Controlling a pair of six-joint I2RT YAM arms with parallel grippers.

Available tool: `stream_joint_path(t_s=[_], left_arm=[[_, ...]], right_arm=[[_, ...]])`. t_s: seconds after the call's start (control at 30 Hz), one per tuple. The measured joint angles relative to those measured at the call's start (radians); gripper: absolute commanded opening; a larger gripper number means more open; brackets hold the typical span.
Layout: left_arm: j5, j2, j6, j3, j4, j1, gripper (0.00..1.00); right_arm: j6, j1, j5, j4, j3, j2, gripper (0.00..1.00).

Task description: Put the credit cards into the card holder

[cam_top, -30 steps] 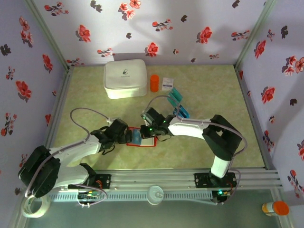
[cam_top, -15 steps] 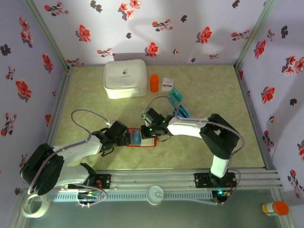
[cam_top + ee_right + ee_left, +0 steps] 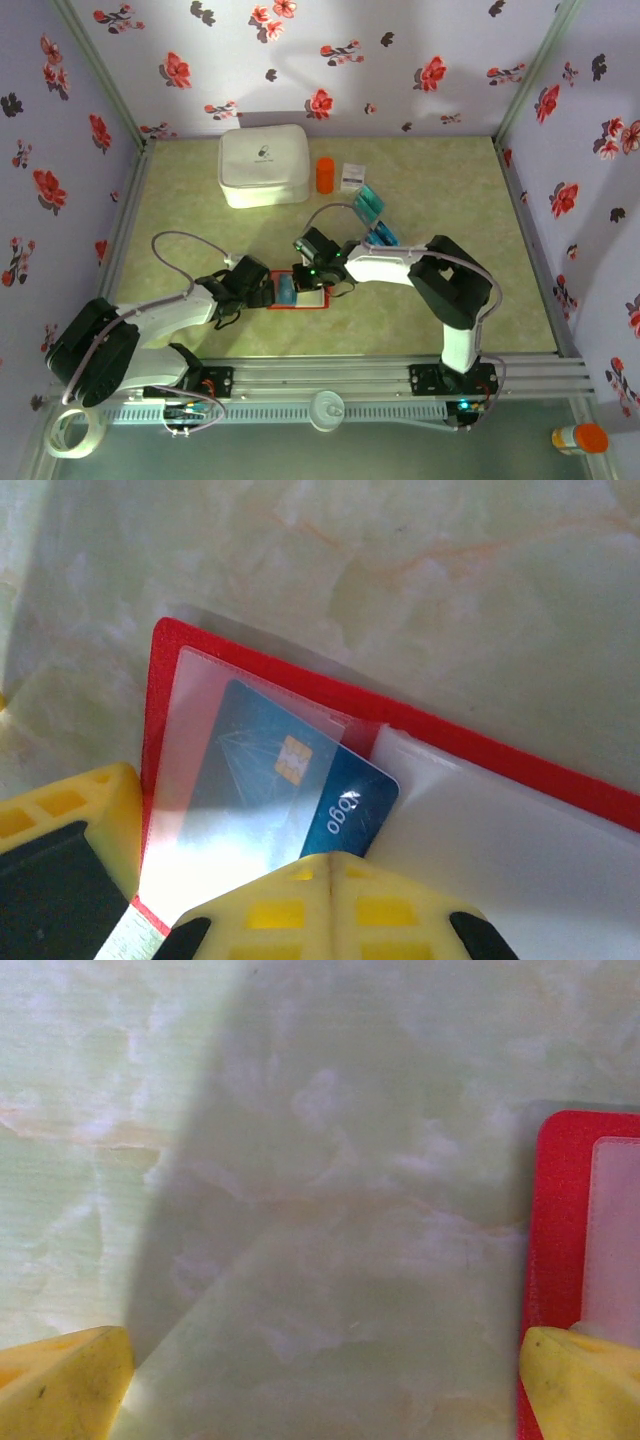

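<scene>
The card holder (image 3: 312, 299), a red wallet, lies open on the table near the front; its red edge (image 3: 500, 755) and pale inside show in the right wrist view. A blue credit card (image 3: 350, 800) with a gold chip sits partly inside its clear pocket. My right gripper (image 3: 330, 870) is shut, its yellow tips against the card's near end. My left gripper (image 3: 320, 1385) is open at the wallet's left side (image 3: 555, 1220), one fingertip (image 3: 580, 1380) resting on the wallet's edge. Two more credit cards, teal (image 3: 368, 202) and blue (image 3: 385, 236), lie behind the right arm.
A large white rounded case (image 3: 263, 165), an orange cylinder (image 3: 325, 174) and a small white printed box (image 3: 352, 176) stand at the back. Flowered walls close in the table on three sides. The arms' rail runs along the near edge.
The right arm has shifted slightly left, its shut gripper staying at the card in the wallet. The left gripper has stayed open at the wallet's left edge.
</scene>
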Motion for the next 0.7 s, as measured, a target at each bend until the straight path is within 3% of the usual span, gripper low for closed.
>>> stream_joint_path(t_s=[0.37, 0.7], left_arm=[[0.000, 0.000, 0.000, 0.000, 0.000, 0.000, 1.00], [0.000, 0.002, 0.000, 0.000, 0.001, 0.000, 1.00]], right_arm=[[0.000, 0.006, -0.017, 0.003, 0.050, 0.051, 0.05], [0.000, 0.006, -0.013, -0.012, 0.044, 0.010, 0.05]])
